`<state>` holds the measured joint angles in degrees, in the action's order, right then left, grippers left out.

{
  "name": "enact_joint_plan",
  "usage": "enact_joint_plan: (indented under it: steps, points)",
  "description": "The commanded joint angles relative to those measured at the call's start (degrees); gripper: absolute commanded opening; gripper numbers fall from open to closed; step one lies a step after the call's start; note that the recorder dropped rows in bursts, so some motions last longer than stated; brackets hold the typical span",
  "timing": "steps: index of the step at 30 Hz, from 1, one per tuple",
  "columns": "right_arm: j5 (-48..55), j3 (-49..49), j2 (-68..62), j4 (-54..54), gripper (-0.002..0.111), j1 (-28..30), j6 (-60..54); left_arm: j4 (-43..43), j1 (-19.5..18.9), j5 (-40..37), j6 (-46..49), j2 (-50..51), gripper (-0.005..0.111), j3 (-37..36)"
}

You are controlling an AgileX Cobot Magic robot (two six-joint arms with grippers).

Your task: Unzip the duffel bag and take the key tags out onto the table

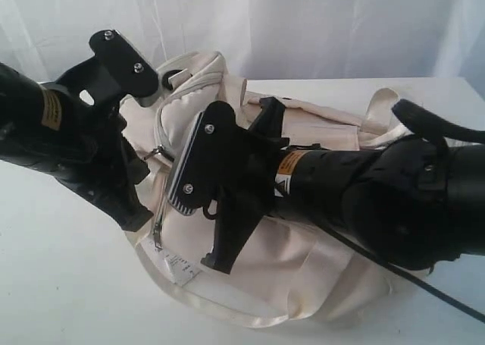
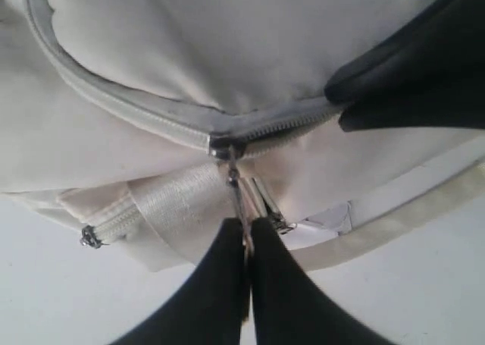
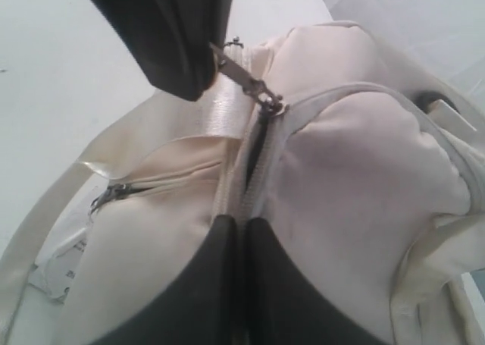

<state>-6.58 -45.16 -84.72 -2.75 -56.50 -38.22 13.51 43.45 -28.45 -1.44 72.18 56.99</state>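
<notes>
The cream-white duffel bag lies on the white table. My left gripper is shut on the metal zipper pull, just off the slider on the grey zipper. My right gripper is shut on the zipper seam of the bag, a short way from the slider. A narrow dark gap shows in the zipper between the slider and the right fingertips. In the exterior view the right arm lies across the bag, its fingertips hidden behind its own camera mount. The key tags are hidden.
A satin strap loops onto the table beside the bag. A second, shut side zipper and a white paper label sit low on the bag's end. White curtain hangs behind the table.
</notes>
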Motion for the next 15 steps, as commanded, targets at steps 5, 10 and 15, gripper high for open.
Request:
enact_joint_plan:
  steps: [5, 10, 15]
  points:
    - [11.4, -0.1, 0.0, -0.2, 0.000, -0.1, -0.2, 1.7, -2.1, 2.4, -1.7, -0.9, 0.000, -0.2]
    - [16.4, -0.1, 0.0, -0.2, 0.000, -0.1, -0.2, 1.4, -6.5, 4.0, -1.7, -0.8, 0.000, 0.6]
    - [19.6, -0.1, 0.2, -0.2, 0.000, -0.1, -0.1, 1.3, -9.1, 4.7, -1.3, -0.8, 0.000, 3.0]
